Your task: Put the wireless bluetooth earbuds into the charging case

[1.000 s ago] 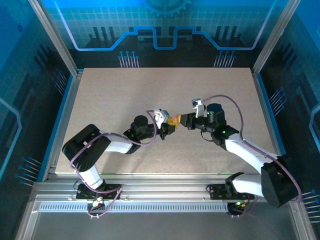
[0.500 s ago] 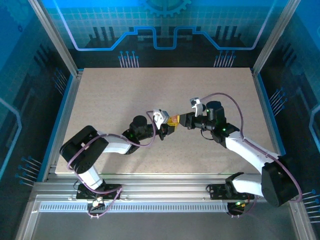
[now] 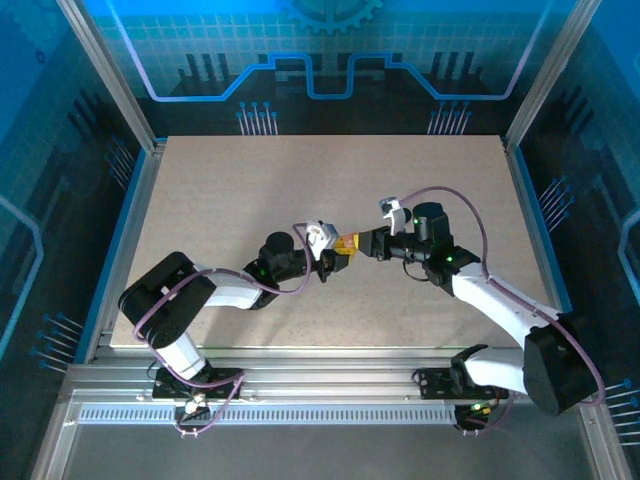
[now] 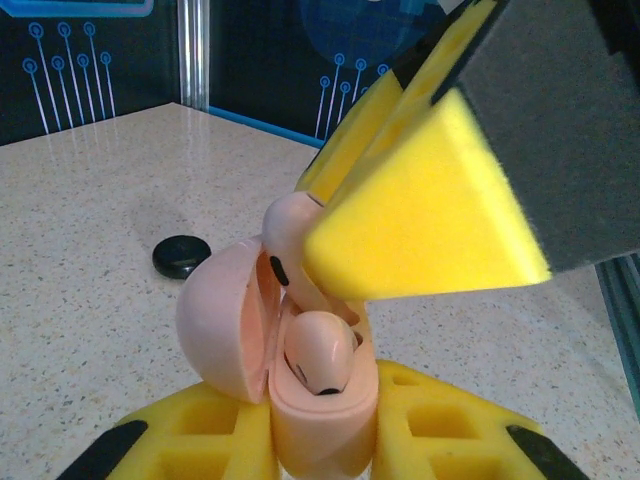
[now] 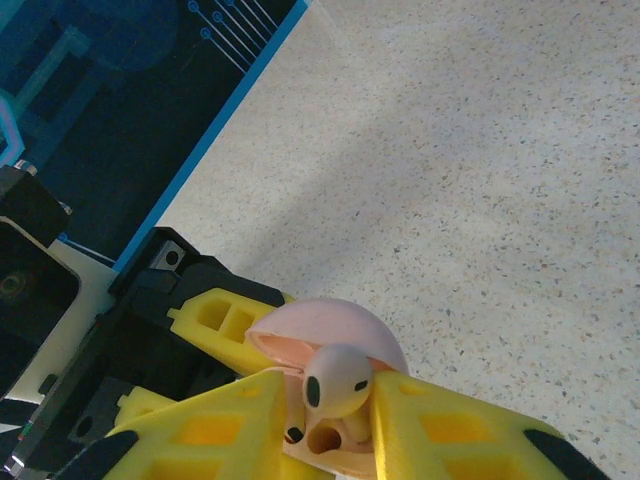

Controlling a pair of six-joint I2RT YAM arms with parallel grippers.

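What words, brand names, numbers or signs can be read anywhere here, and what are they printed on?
None: no words or numbers can be read in any view.
The pink case, the earbud sitting in it and the yellow fingers bear no print.
The blue back wall carries only drawings, a gear outline and circuit-style lines, with no letters.

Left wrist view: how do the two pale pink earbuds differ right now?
The lower pale pink earbud sits seated in the open pink plastic charging case; the upper pale pink earbud stands higher, not seated. The upper one lies against the right end effector's yellow pad; the lower one is clear of it. Same colour.
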